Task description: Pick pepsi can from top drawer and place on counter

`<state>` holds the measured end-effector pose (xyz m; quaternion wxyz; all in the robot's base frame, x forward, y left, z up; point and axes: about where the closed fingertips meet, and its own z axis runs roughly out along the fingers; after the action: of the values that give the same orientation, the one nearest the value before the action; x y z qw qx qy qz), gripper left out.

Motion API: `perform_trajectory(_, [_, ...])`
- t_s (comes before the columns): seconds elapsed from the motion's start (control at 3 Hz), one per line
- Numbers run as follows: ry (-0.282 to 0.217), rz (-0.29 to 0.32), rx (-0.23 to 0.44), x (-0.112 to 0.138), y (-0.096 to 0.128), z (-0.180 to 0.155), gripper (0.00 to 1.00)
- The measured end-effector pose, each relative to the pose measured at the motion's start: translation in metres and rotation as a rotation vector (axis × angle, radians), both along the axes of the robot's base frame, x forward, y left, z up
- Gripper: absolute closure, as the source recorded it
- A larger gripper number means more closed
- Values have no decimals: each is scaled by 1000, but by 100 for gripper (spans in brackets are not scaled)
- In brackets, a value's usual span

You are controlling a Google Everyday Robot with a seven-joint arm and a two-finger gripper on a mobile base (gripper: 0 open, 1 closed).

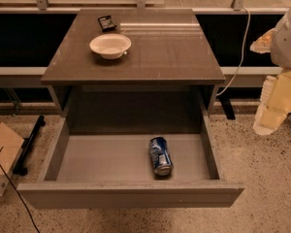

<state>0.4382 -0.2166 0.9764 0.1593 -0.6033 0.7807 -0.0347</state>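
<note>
The pepsi can (pixel 160 156), blue with white markings, lies on its side on the floor of the open top drawer (pixel 106 160), right of the middle and close to the front panel. The drawer is pulled fully out under the counter (pixel 165 52). My gripper (pixel 273 109) hangs at the far right of the camera view, outside the drawer, above the floor and beside the cabinet's right side. It is well to the right of the can, higher than it, and holds nothing that I can see.
A white bowl (pixel 110 45) and a small dark packet (pixel 106 22) sit on the left back part of the counter. A cardboard box (pixel 2 154) and a black bar (pixel 30 142) lie on the floor at left. A white cable (pixel 240 47) hangs behind the cabinet's right side.
</note>
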Motion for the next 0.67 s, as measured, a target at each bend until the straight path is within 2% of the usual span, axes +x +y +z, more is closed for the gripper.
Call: perform_trajectory(0.67, [-11, -16, 10, 3, 2, 0, 0])
